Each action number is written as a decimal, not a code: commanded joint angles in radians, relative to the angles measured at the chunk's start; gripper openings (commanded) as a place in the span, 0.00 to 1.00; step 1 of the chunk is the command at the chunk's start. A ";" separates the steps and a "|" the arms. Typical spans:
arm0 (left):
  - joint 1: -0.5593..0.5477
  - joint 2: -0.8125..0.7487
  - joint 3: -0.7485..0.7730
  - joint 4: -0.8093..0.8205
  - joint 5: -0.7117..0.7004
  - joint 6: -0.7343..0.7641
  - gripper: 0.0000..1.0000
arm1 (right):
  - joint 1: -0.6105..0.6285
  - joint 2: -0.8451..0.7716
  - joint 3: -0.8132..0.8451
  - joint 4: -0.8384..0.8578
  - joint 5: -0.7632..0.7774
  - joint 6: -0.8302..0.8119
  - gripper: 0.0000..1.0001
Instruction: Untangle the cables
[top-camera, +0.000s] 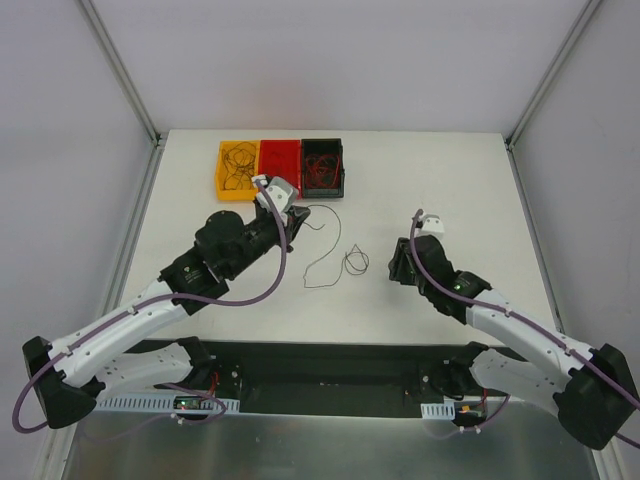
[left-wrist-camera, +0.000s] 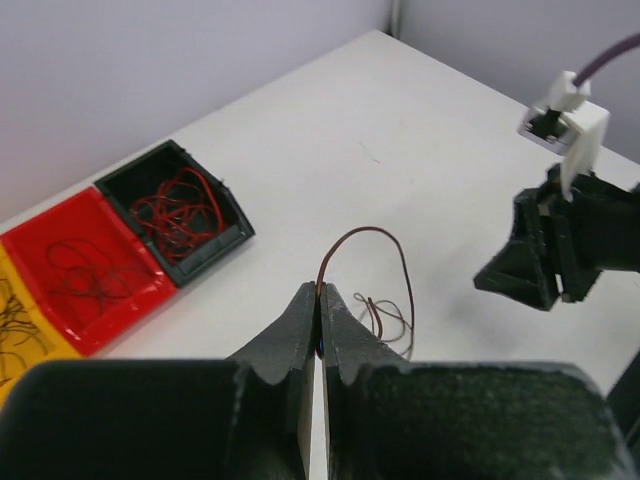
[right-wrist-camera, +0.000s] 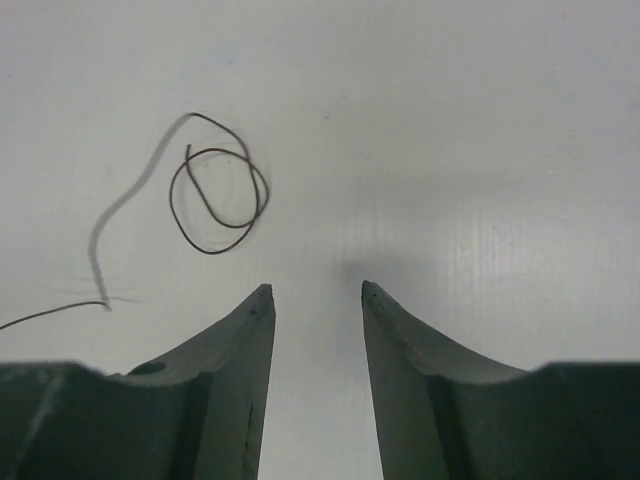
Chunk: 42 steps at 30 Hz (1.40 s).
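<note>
The left gripper (left-wrist-camera: 320, 300) had its fingers pressed together, clamped on a thin dark red wire (left-wrist-camera: 365, 230) right at their tips. In the top view this gripper sat at about 11 o'clock from the middle of the table (top-camera: 450, 180), just short of the bins. From the pinch the wire rose in a small arch and dropped to the table on the 3 o'clock side of the tips. It then trailed across the white surface in a long curl toward 6 o'clock.

Near the far end of that curl lay a small loop (right-wrist-camera: 171, 203), flat on the table. Whether it was part of the same wire or a second one crossed over it could not be told.

The right gripper (right-wrist-camera: 315, 292) had its fingers apart with nothing between them. It hung low above bare table at 3 o'clock from the loop, near it but not touching. In its own camera the loop lay at about 10 o'clock from the fingertips.

Three bins stood side by side at the 12 o'clock edge of the table. The yellow bin (top-camera: 219, 170), at 9 o'clock in the row, held dark coils (top-camera: 240, 165). The red bin (top-camera: 280, 145) in the middle held thin dark strands (left-wrist-camera: 85, 275). The black bin (top-camera: 322, 190), at 3 o'clock in the row, held red coils (left-wrist-camera: 175, 215).
</note>
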 joint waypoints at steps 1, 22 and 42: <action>-0.001 -0.029 -0.023 0.116 -0.131 0.072 0.00 | -0.064 -0.064 -0.015 -0.054 -0.018 -0.058 0.47; -0.001 0.646 0.338 -0.150 0.039 -0.123 0.00 | -0.428 0.115 -0.009 0.176 -0.621 -0.178 0.72; 0.002 0.912 0.490 -0.345 0.271 0.078 0.97 | -0.534 -0.004 -0.161 0.308 -0.623 -0.164 0.72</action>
